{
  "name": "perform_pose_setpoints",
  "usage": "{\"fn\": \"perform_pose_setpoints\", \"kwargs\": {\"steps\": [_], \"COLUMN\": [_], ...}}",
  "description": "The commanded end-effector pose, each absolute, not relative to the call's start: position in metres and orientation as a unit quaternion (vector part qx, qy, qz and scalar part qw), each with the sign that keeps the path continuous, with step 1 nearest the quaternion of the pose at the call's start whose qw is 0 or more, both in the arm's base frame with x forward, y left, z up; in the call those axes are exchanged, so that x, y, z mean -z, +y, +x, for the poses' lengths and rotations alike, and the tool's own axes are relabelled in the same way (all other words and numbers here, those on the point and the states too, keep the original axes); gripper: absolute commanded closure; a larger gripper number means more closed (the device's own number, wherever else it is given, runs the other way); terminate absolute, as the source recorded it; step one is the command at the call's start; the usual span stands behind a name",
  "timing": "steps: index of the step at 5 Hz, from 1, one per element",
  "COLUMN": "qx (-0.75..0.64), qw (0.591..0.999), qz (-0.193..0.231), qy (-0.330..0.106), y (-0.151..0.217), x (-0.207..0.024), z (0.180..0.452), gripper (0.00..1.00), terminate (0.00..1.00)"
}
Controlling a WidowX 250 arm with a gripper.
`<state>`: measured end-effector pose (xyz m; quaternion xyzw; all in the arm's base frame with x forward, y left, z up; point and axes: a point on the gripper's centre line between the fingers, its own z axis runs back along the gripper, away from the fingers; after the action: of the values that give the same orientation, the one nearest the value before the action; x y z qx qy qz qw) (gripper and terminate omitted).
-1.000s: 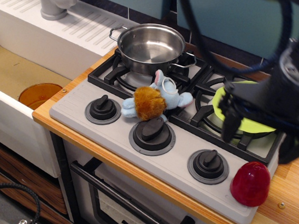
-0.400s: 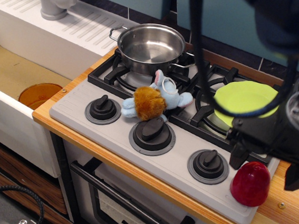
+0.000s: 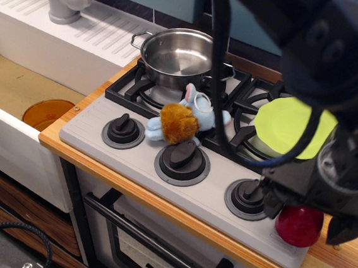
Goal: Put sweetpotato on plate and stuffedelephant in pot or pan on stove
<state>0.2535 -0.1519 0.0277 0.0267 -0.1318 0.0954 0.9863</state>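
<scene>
Spread wide, the pincer (image 3: 306, 219) straddles the sweetpotato (image 3: 298, 225) at the stove's (image 3: 132, 158) front right corner, one finger on each side of it. Behind it, near the right edge, lies the plate (image 3: 290, 127). Elephant (image 3: 183, 118) sits before the pot (image 3: 177, 56).

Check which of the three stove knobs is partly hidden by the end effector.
The rightmost knob, nearest the sweetpotato. The end effector overlaps its right edge, while the middle knob and left knob are fully visible, near the stuffedelephant.
</scene>
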Motion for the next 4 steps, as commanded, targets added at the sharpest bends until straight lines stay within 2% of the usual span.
{"fn": "perform_pose_setpoints", "kwargs": {"steps": [1,3,4], "qx": [-0.102,-0.090,-0.086], "qw": [0.983,0.985,0.987], "qz": [-0.004,0.001,0.004], "qy": [-0.152,-0.149,-0.138], "y": [-0.152,-0.147,-0.147], "x": [-0.018,-0.021,-0.036], "z": [0.257,0.260,0.257], "gripper": [1.00,1.00,1.00], "terminate": [0.00,0.00,0.00]}}
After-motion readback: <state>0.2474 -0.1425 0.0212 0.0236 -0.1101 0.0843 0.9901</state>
